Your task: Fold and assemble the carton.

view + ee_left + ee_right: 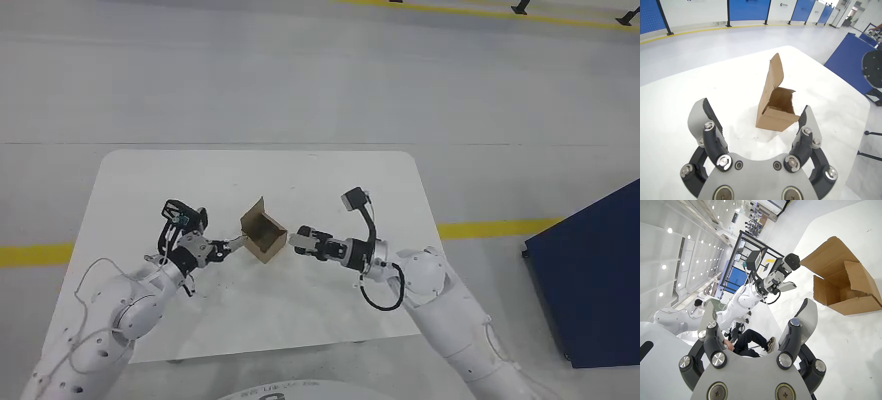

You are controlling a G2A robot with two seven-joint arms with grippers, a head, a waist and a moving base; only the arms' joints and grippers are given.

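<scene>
Carton [773, 121] stands on the tabletop [330, 180] roughly mid-table, between the two grippers, mouth up. Small, brown corrugated. One long flap [775, 75] sticks straight up from a side wall. The shorter flaps around the mouth are partly turned in, one with a ragged torn edge. Inside is bare cardboard, nothing in it as far as the views reach. Left gripper [220, 249] sits just beside one side of the carton, fingers [712, 117] spread wide, holding nothing. One fingertip is close to an upper corner, contact unclear. Right gripper [298, 241] is just beside the opposite side, its fingers [808, 311] also wide open and empty. Handling, as a judgement: very light, so it likely skids or tips on the smooth tabletop if pushed from one side only. One arm should brace while the other folds. Panels look stiff in-plane but thin, so walls will probably buckle under a hard pinch. Creases are the weak lines, so flaps should fold there with a light push. Best hold looks like a side wall near a vertical corner, or the long flap close to its crease. Avoid the torn edge. Assembly looks early: top not closed.
</scene>
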